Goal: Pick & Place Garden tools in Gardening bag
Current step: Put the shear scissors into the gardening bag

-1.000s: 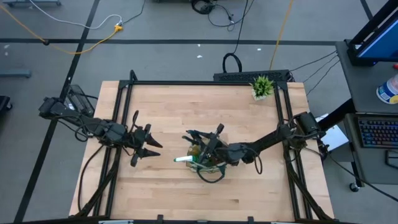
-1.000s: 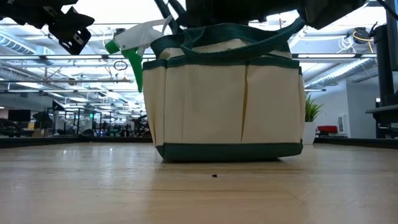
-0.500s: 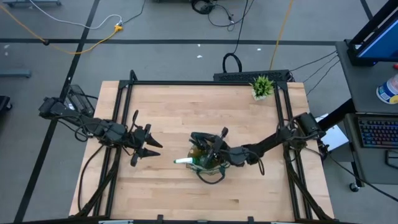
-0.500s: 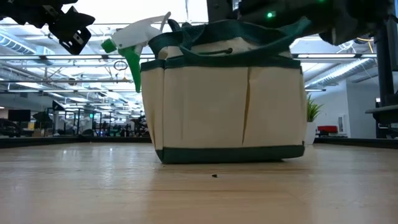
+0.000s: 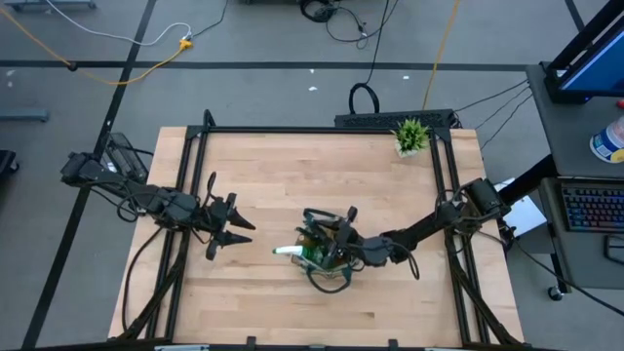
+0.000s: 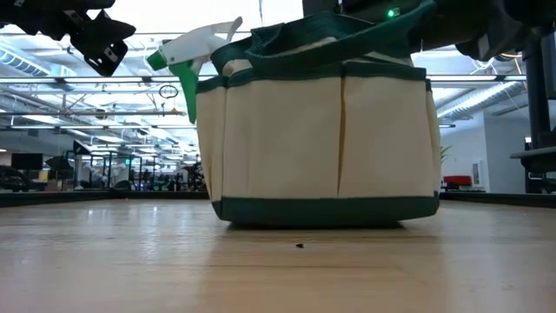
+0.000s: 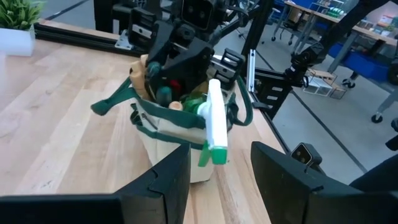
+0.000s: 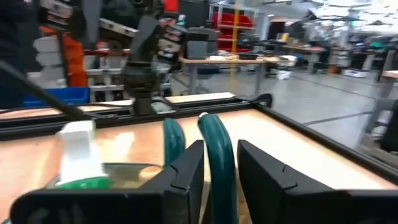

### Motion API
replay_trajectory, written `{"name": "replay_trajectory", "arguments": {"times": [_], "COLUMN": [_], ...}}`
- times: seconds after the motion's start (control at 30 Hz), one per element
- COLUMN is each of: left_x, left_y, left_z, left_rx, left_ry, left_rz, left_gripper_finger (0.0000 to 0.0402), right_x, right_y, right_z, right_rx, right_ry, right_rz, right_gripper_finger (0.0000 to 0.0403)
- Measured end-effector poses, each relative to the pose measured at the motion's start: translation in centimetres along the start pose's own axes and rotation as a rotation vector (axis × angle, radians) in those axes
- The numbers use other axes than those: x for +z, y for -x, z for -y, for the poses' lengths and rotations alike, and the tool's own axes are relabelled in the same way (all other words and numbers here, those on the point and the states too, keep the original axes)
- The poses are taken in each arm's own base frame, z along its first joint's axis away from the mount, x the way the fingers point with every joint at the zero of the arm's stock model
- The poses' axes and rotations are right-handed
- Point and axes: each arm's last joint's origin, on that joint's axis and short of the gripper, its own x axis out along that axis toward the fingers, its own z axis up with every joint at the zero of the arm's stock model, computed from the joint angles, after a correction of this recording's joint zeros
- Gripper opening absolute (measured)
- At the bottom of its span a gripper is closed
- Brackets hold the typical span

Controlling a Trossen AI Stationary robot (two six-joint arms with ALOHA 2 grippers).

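**Right gripper at the mouth of the loaded bag**

Wooden planks make up the table [image 5: 263,175], which is edged by a black frame, with grey floor and cables around it. Near the front middle stands the gardening bag [image 6: 321,143], a beige fabric tote with dark green trim along its base, rim and loop handles, and stitched outer pockets. A green spray bottle [image 6: 187,56] leans out over one side, its white nozzle past the rim. From the left wrist view, a teal handle [image 7: 163,93], something red and a wooden end show inside the bag's mouth.

Most of the bag's contents are hidden by the right arm in the high view, and the low view cuts off the arms above the rim. A small potted plant [image 5: 410,135] sits at the far right corner.

The right gripper [image 5: 336,239] reaches from the right and sits over the bag's opening. In the right wrist view its fingers [image 8: 186,171] stand slightly apart, with one teal handle between them; whether they press on the handle cannot be told. The left gripper [image 5: 229,234] hovers well left of the bag, its fingers apart and holding nothing.
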Motion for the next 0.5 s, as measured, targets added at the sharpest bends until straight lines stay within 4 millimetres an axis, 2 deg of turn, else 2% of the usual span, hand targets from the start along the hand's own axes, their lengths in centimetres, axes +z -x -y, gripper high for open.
{"name": "replay_trajectory", "arguments": {"times": [0.23, 0.5], "left_x": [0.00, -0.02], "left_y": [0.00, 0.00], "left_z": [0.00, 0.00], "left_rx": [0.000, 0.000], "left_ry": [-0.023, -0.036], "left_rz": [0.000, -0.002], "left_gripper_finger": [0.0175, 0.0175], "right_x": [-0.13, 0.35], "right_y": [0.01, 0.11], "right_z": [-0.35, -0.30], "right_rx": [0.128, 0.137], "right_ry": [0.012, 0.007], "right_rz": [-0.011, -0.002], "right_gripper_finger": [0.0096, 0.0095]}}
